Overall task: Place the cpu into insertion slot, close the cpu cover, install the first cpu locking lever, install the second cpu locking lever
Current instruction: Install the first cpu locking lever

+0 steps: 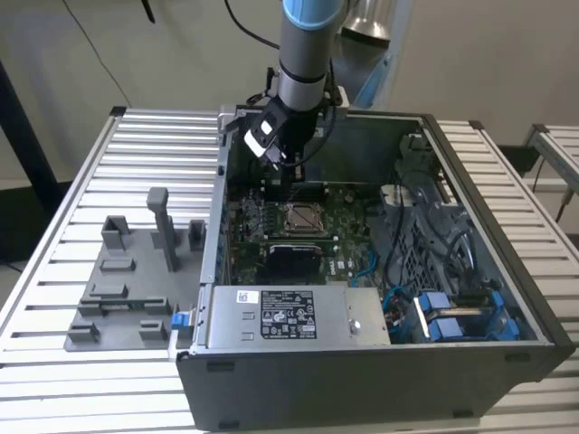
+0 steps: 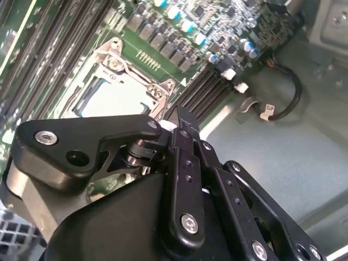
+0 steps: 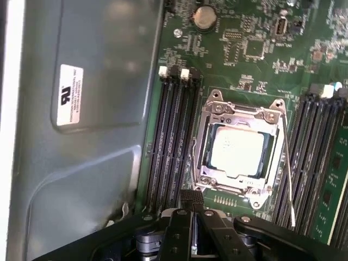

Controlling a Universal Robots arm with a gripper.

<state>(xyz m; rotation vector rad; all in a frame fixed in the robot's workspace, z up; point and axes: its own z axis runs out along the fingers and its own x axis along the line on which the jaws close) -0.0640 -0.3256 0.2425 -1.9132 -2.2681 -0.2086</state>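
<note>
Cpu: the cpu (image 3: 237, 150) is sitting in the insertion slot (image 3: 255, 198) on the green board (image 3: 244, 49), silvery top showing.
Cover: the cpu cover (image 3: 239, 111) is lying flat, framing the chip; steps 1 and 2 are looking done.
Levers: 1 thin wire lever (image 3: 286, 163) is angling away from the socket, seemingly unlatched; I cannot tell about the other.
Gripper: the gripper (image 3: 191, 197) is hovering just beside the socket, near the memory slots (image 3: 171, 147), fingers pressed together, pinching nothing.

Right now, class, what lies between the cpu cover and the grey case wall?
In the first wrist view, black memory slots lie between the cpu cover and the grey case wall.
</note>
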